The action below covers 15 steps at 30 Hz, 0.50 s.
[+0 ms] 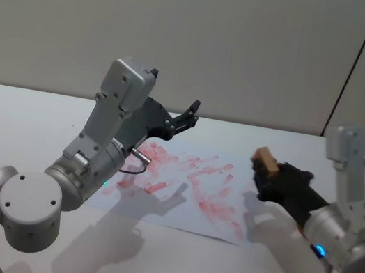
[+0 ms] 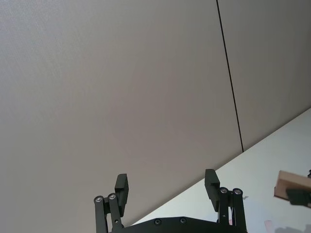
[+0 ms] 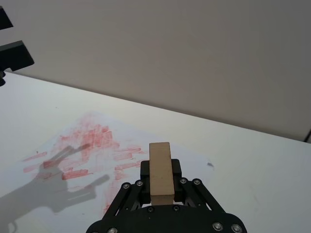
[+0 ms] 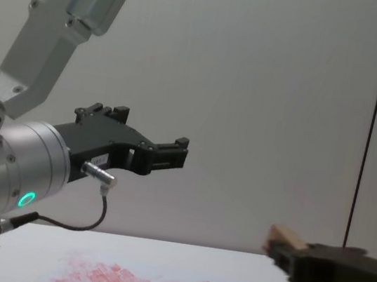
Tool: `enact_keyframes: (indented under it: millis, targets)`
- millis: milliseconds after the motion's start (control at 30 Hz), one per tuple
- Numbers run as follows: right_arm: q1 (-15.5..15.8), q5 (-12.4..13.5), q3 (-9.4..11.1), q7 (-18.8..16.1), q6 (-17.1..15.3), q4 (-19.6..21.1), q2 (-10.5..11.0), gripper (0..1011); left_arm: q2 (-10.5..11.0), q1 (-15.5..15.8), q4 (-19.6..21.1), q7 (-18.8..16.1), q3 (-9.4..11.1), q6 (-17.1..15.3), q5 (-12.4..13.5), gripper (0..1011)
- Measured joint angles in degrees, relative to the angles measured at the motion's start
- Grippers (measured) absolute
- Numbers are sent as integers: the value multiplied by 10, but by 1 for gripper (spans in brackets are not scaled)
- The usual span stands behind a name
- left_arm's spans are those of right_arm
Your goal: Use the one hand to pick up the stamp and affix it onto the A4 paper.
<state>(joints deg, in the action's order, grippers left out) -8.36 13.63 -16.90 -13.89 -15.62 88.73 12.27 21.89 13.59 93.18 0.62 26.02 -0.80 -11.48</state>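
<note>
right gripper (image 1: 264, 172) pinches the stamp (image 1: 264, 158), seemingly above the right edge of the a4 paper (image 1: 183, 211); left gripper (image 1: 192, 115) hangs spread.

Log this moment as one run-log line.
right end effector: shut on stamp, raised beside A4 paper | left end effector: open, raised | stamp: not touching paper

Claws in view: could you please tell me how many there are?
2: the open black left claw, raised high, and the black right claw gripping the tan wooden stamp block near the red-smeared white paper.
</note>
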Motion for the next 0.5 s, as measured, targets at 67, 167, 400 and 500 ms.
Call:
enact_keyframes:
  millis: [67,167,400,500]
  targets:
    - [-6,-3,-4,-3,-5,-6,-6,220,0,0,0,0,0,0,0,1001]
    - [-15,-13,-11,-9,-17,-17,-15,220,0,0,0,0,0,0,0,1001]
    - [-38,-43,-27,-16,-43,-55,-36,220,0,0,0,0,0,0,0,1001]
    - [-48,-54,-33,-16,-52,-74,-45,220,0,0,0,0,0,0,0,1001]
